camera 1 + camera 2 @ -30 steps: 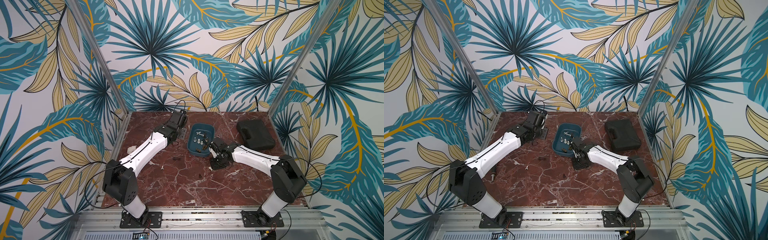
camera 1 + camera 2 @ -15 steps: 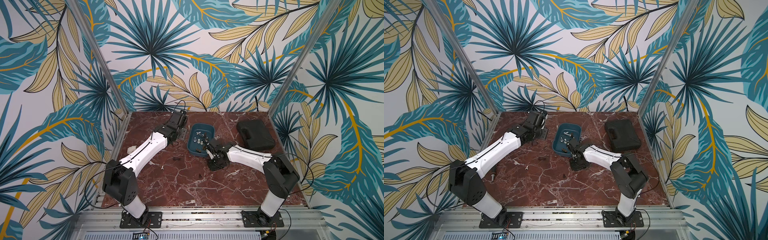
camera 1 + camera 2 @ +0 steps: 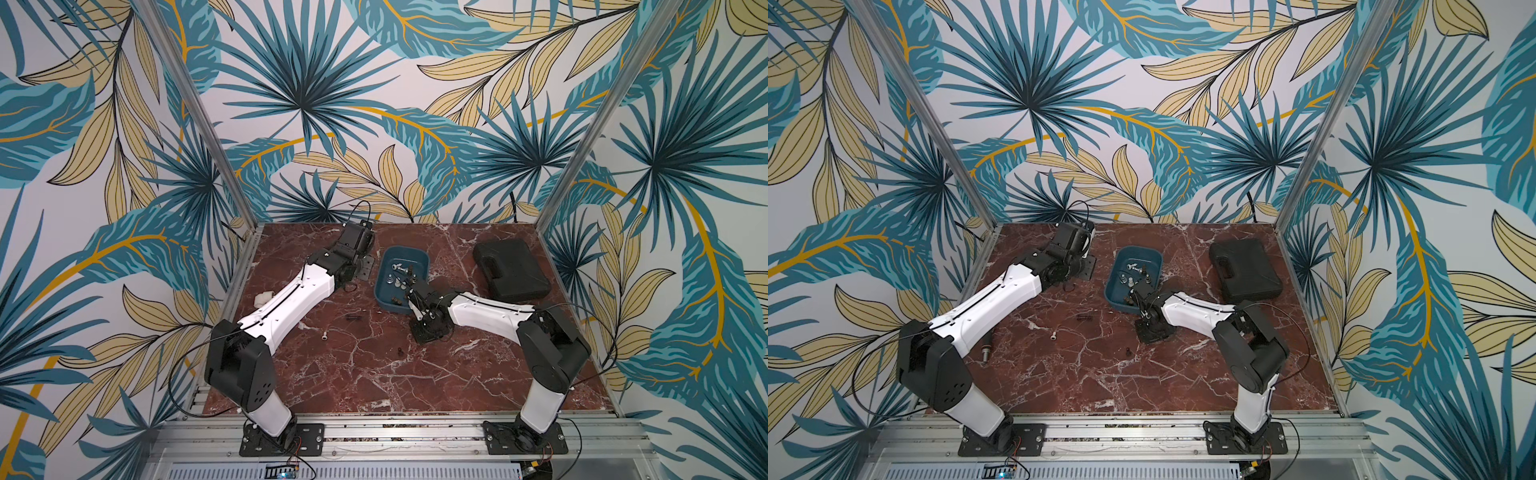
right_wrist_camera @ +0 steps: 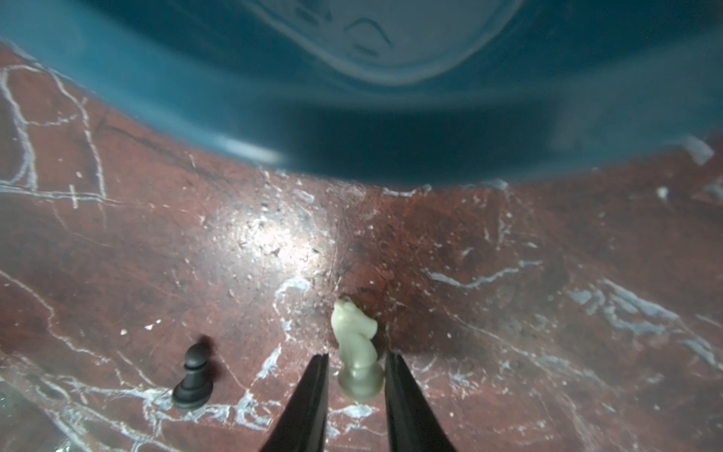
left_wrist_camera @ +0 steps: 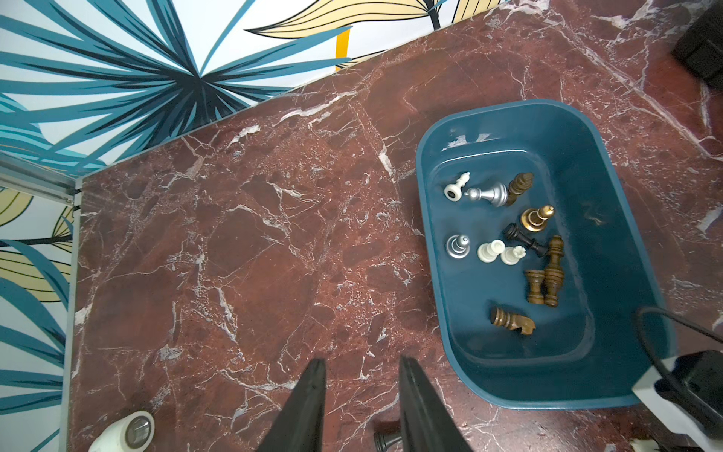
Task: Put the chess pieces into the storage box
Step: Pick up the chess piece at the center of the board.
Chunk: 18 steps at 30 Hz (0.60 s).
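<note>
– so what could go wrong here?
– the white knight [image 4: 358, 352] lies on its side on the tabletop [image 4: 508, 242] just outside the storage box [image 4: 352, 129] wall. if one finger meets its base first, it could roll or skid; a low carry could clip the wall.
– and the right fingers [image 4: 309, 391]?
– narrowly apart, flanking the knight's base; one looks touching, a sliver shows at the other, so i cannot tell if it's pinched. left fingers [image 5: 305, 411] are spread, empty.

right end effector [image 4: 356, 357] shifted, nearer storage box [image 3: 384, 298]
</note>
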Tool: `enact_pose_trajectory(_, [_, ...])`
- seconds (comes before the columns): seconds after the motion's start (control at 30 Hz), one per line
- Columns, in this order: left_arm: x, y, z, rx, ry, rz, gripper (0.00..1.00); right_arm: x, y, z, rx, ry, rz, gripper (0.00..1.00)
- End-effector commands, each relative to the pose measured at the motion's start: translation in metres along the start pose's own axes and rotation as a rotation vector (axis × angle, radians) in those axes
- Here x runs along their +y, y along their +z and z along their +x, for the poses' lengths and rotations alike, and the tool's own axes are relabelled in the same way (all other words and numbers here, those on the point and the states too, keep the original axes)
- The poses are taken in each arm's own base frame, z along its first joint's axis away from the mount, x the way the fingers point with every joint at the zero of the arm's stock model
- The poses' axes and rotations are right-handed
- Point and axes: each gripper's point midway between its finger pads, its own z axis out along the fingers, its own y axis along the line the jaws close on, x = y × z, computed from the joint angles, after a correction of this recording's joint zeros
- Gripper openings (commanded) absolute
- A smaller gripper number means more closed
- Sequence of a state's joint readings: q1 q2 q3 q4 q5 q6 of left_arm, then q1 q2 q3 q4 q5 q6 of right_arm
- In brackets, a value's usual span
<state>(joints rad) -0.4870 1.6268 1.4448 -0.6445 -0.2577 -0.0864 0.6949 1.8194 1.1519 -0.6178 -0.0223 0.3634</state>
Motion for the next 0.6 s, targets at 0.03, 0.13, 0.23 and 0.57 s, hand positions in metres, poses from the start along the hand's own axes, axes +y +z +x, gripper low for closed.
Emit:
enact_pose_trajectory(0.03, [0.008,-0.015,-0.010,-0.036,-0.024,-0.012,0.35,-0.006,0.014,0.007,0.027,-0.002,0.040,0.30])
enact_pose_trajectory(0.13, [0.009,-0.017,-0.012,-0.041,-0.025,-0.014,0.35,-0.006,0.016,0.009,0.034,-0.002,0.043,0.28])
enact_pose_trajectory(0.23, [0.009,-0.019,-0.012,-0.046,-0.022,-0.015,0.35,-0.006,0.012,0.008,0.025,0.002,0.038,0.26])
enact_pose_trajectory(0.57, [0.012,-0.025,-0.017,-0.067,-0.023,-0.024,0.35,0.009,-0.048,-0.003,-0.055,-0.020,-0.018,0.20])
